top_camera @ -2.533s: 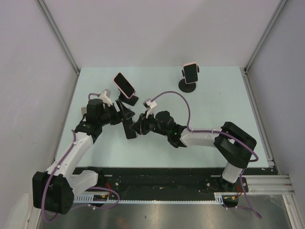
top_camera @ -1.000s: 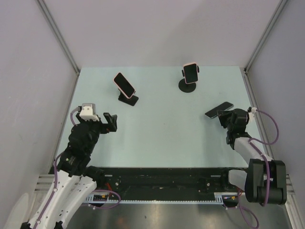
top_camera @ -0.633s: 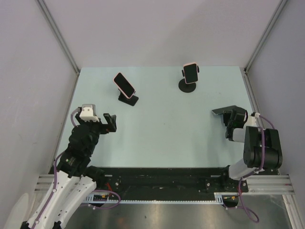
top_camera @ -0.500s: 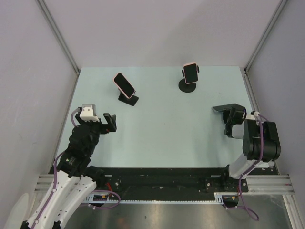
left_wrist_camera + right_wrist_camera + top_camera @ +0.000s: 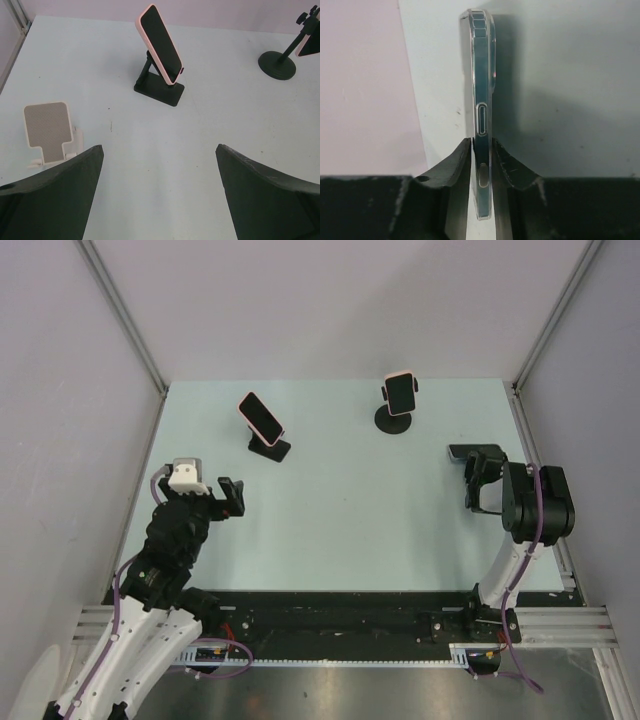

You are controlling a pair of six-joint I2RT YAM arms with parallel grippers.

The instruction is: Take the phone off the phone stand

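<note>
Second phone [image 5: 312, 44] partly off-frame

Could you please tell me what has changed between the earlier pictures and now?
The right gripper, shut on the dark phone, carried it from the middle to the right edge and turned it edge-on. The left gripper drew back to the near left, open. The left pink phone and the rear pink phone stayed put.

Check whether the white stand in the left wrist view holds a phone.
No, the white stand is empty, with nothing resting on it.
</note>
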